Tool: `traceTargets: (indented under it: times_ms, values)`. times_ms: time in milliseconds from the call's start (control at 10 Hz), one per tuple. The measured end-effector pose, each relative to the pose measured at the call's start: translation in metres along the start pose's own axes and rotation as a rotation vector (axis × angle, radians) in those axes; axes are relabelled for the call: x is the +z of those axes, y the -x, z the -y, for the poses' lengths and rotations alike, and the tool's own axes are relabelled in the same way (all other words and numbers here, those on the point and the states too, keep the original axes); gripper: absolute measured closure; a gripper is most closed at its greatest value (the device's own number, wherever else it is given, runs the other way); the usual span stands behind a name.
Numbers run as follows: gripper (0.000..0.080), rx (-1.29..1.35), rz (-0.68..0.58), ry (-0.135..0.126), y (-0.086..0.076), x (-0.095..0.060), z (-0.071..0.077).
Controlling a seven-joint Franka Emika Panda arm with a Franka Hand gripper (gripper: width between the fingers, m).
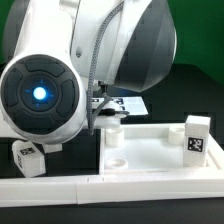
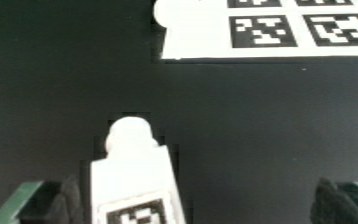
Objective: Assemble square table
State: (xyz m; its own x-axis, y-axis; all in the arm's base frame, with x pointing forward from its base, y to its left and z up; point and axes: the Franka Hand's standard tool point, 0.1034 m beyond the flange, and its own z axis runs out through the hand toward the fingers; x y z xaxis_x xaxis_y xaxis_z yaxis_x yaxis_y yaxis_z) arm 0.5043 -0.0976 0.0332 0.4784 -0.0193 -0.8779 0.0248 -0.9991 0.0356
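Black matte table (image 2: 247, 120) underneath everything, with the marker board (image 2: 265, 30) lying flat at the far side. In the wrist view a white leg (image 2: 137, 165) lies on the dark surface. Its rounded tip points toward the marker board and its tag is at the other end.

The gripper (image 2: 197, 198) hangs right over it, jaws spread wide and pinching nothing. The leg sits between the fingers (image 2: 43, 198), just beside one and well apart from the other.

In the exterior view the arm's bulk fills the exterior view's left and hides the gripper. The white rail (image 1: 60, 188) runs along the near edge. Just beyond it, toward the exterior view's right, the tabletop (image 1: 150, 130) sits low. A second leg (image 1: 197, 137) stands at its right end, and a third leg (image 1: 28, 157) sits over on the exterior view's left.

The leg under the gripper looks light and rigid, smooth plastic that is likely to slip or roll. The best hold looks to be across the middle of the shaft, clear of the rounded tip. The gripper probably needs centring first, or the nearer finger may shove the leg sideways.
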Motion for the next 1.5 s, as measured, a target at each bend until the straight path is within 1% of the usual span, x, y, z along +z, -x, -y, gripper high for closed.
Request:
traceTargets:
  times_ms: [200,400,500,700,1000,1200,1300,1400,1500]
  values:
    - [0.0151,-0.018,-0.021,-0.005,-0.002,-0.008,-0.007]
    - [0.0151,-0.016,-0.086,0.003,-0.009,-0.015,-0.011]
    - [0.0151,-0.012,-0.095,0.002,-0.009,-0.012,-0.012]
    - [0.0151,-0.010,-0.123,0.004,-0.015,-0.005,-0.015]
    - [0.0151,0.007,-0.082,-0.007,-0.016,0.013,-0.016]
    - [0.0151,0.007,-0.080,-0.008,-0.015,0.013,-0.016]
    - [0.0272,0.007,-0.080,-0.008,-0.015,0.013,-0.016]
    - [0.0411,0.007,-0.080,-0.008,-0.015,0.013,-0.016]
    - [0.0519,0.007,-0.080,-0.008,-0.015,0.013,-0.016]
